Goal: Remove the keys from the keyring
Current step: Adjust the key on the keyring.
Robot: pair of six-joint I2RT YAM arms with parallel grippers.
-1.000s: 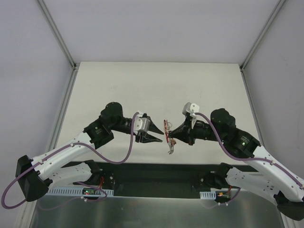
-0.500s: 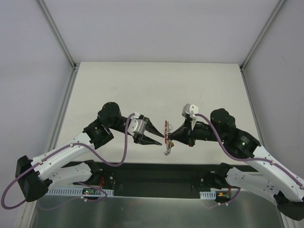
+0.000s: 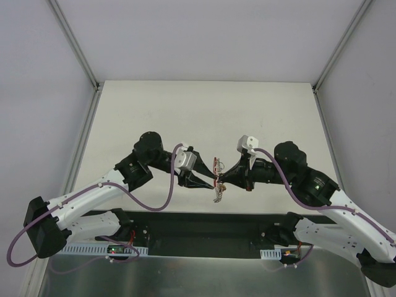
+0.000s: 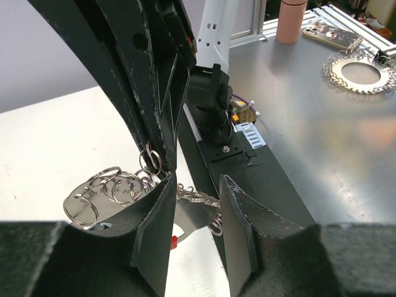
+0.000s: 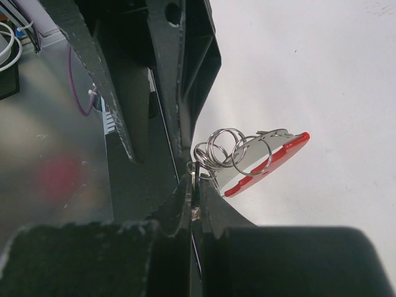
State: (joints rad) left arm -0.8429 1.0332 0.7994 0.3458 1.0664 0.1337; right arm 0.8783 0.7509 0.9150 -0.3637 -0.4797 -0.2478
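Metal keyring (image 5: pixel 238 151) sits pinched between the right jaws.

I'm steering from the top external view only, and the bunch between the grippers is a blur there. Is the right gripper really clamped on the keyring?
Observer: Yes. In the right wrist view the right gripper is shut, and its tips seem to pinch a small loop of the keyring.
Operator: And the left one?
Observer: In its wrist view the left gripper is open. Jagged silvery metal, probably the keys, crosses the gap, and the fingers are not closed on it.
Operator: Where is the red piece?
Observer: The red plastic piece sticks out past the rings, away from the right fingers.
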